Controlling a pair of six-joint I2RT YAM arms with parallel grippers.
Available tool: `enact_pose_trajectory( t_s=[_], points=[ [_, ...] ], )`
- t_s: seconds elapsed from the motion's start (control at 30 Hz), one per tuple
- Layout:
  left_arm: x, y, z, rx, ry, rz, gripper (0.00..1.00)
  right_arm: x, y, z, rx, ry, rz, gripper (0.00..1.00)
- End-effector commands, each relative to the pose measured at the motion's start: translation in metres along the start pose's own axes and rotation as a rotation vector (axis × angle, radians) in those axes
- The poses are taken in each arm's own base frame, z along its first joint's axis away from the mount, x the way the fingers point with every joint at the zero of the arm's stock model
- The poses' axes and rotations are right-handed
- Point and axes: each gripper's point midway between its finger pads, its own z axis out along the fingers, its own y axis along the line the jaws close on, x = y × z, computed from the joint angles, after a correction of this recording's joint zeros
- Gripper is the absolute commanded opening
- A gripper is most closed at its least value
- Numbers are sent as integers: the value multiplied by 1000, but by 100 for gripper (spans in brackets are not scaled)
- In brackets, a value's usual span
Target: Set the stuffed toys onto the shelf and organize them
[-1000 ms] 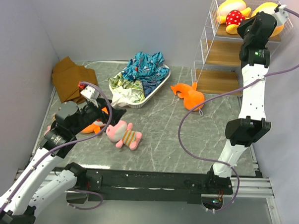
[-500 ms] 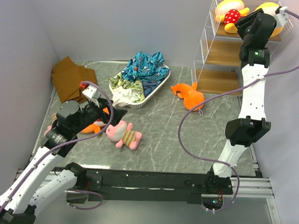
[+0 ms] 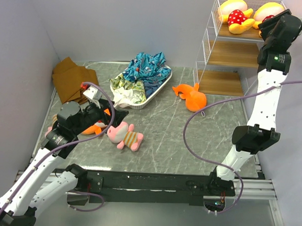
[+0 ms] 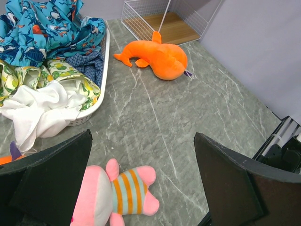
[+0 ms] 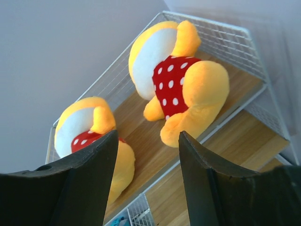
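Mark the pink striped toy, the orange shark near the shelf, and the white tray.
pink striped toy (image 4: 124, 194), left wrist view, on its striped belly.
orange shark (image 3: 193, 99), top external view, on its body.
white tray (image 4: 89, 117), left wrist view, on its near wall.

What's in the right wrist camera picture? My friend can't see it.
One yellow toy with a red white-dotted body lies on the shelf's top wooden board, and a second yellow toy lies left of it. The right gripper is open in front, holding nothing.
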Motion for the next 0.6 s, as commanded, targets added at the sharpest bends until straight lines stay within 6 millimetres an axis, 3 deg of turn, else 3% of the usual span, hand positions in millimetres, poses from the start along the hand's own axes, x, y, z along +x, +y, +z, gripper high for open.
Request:
enact_pose_trajectory(
  t_s=[0.0,0.23,0.57],
  points=[
    [-14,-7,-3,28,-46,29,96,-27,-3,-13,22,-56,-4,61],
    [-14,-8,-4,32,-43,29,97,-27,-4,0,7,-65,16,56],
    [-15,-8,-5,28,-49,30,96,-6,-15,13,35,-21,43,56]
  ],
)
